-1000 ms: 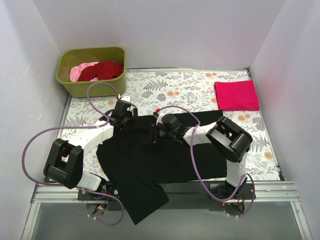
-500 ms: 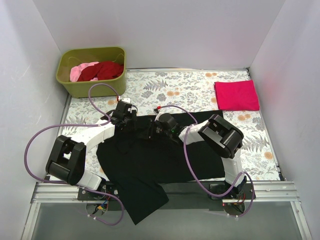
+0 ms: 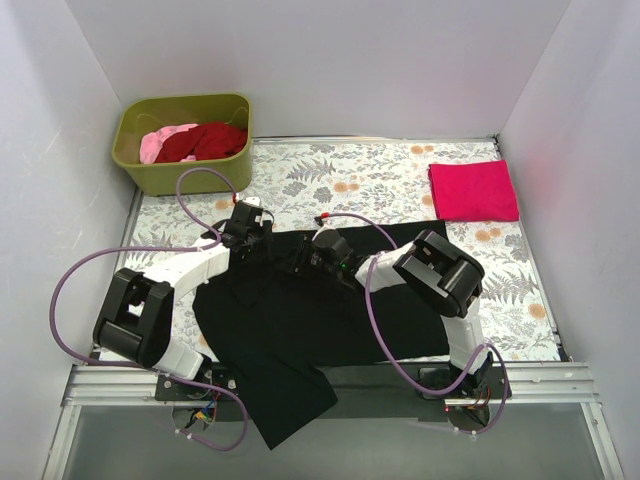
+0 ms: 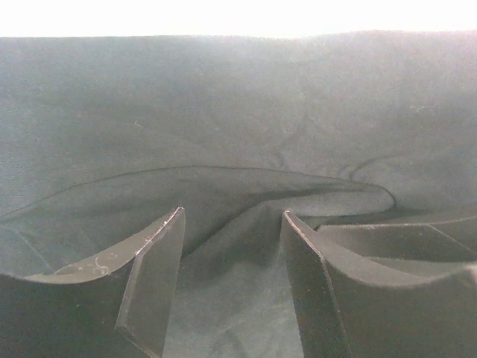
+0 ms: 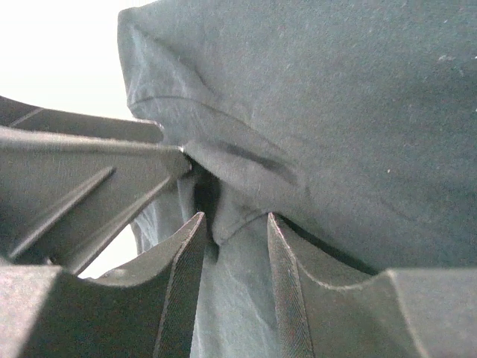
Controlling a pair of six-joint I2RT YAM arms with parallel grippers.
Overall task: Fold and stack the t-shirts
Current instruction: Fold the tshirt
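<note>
Working the black shirt [image 3: 300, 330]: it lies spread, creased and unfolded across the cloth [image 3: 370, 175], and one flap hangs over the near table edge.

- Left gripper [image 4: 232, 216] sits at the shirt's far edge, toward the left. Fingers stand apart over a low ridge of fabric, gripping nothing.
- Right gripper [image 5: 235, 218] is just beside it to the right, on the same edge. Fingers are close together with a raised fold between them. Clamped or only straddling it: cannot tell.
- Magenta shirt [image 3: 473, 190] is folded into a neat rectangle at the far right, well apart from the arms. It looks like the start of the stack.
- Dark red shirt [image 3: 215, 140] and pale pink shirt [image 3: 160, 143] are bunched in the tub [image 3: 130, 165] at the far left, untouched.

Progress, by my reckoning: one of four is done. The black shirt is at its first fold, with no fold made yet. Two more remain after it, then stacking.
</note>
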